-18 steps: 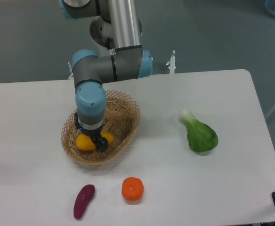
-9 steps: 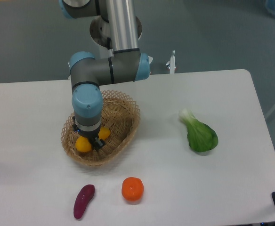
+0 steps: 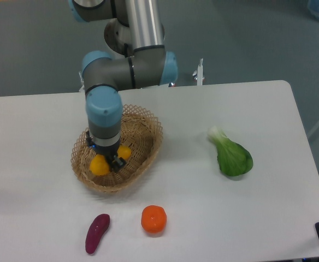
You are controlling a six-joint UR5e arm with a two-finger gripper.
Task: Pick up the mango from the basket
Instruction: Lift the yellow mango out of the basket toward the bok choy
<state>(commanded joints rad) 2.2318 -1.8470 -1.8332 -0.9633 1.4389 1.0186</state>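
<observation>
One mango on record, lying in the basket at the left of the table, largely covered by our gripper, which stands down inside the basket with its dark fingers either side of the fruit's middle, seemingly clamped on it. Also listed: orange fruit, purple sweet potato, green leafy vegetable, all apart from the basket. Risks, as we judge them: smooth, tapered skin may slide from the fingers on lifting; a finger catching the wicker could drag the basket along.
</observation>
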